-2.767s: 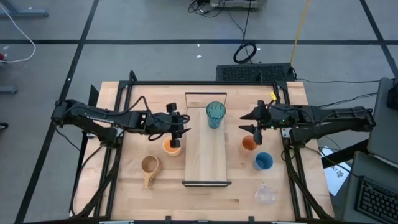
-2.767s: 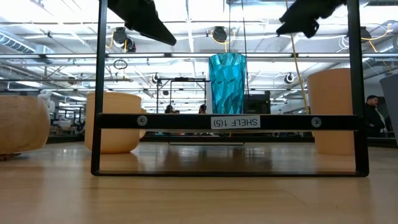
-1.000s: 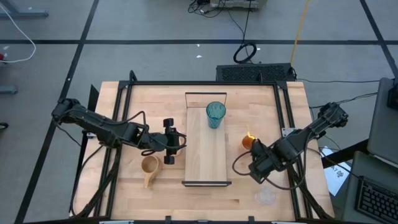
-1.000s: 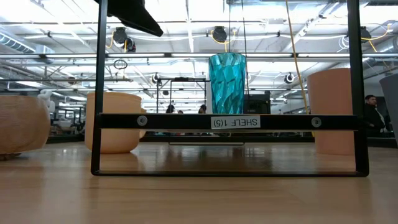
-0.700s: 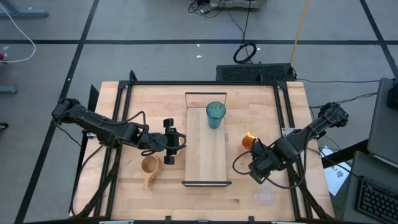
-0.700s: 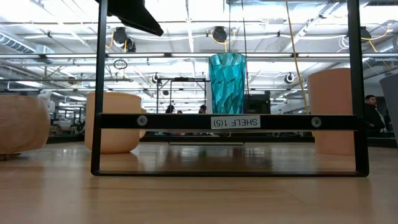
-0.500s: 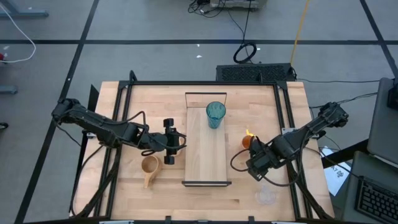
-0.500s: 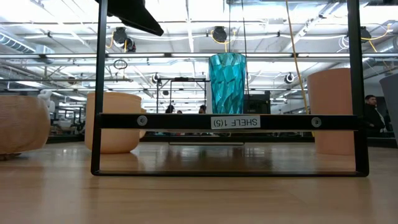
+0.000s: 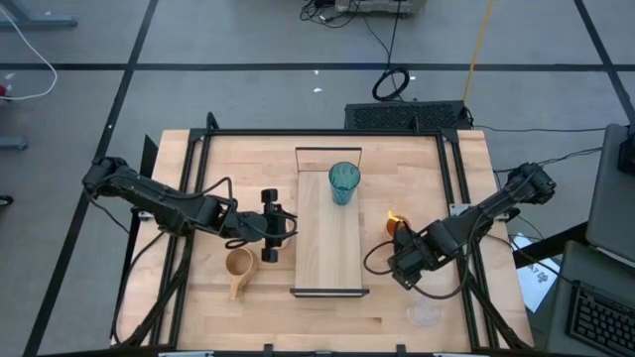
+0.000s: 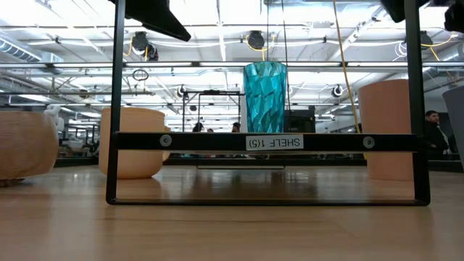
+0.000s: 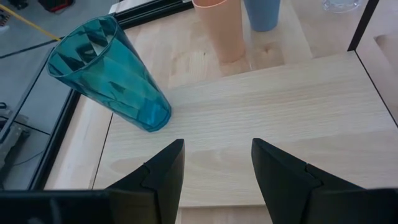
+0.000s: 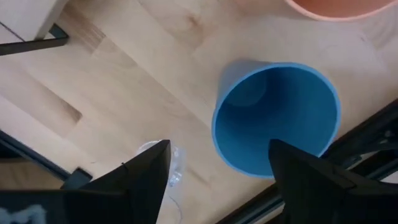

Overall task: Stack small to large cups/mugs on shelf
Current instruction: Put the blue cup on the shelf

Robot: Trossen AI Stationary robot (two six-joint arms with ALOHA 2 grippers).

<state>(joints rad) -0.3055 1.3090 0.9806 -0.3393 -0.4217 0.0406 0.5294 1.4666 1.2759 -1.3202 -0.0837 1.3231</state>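
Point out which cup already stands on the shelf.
The tall teal tumbler: it alone stands upright on the shelf, near its far end. The other cups in view sit on the tabletop beside it.

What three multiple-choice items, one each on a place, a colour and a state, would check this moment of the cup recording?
1. Where does the tall teal faceted tumbler stand?
A. On the tabletop
B. On the long light-wood shelf board
C. Inside a tan mug

2. What colour is the plastic cup under the right gripper?
A. Blue
B. Green
C. Red

3. How is the left gripper?
A. Shut on the tumbler
B. Shut on a mug
C. Open, holding nothing

Key:
1. B: the tall teal faceted tumbler stands near the far end of the long light-wood shelf board.
2. A: the right gripper looks down on a blue plastic cup.
3. C: the left gripper shows only bare board between its fingers.
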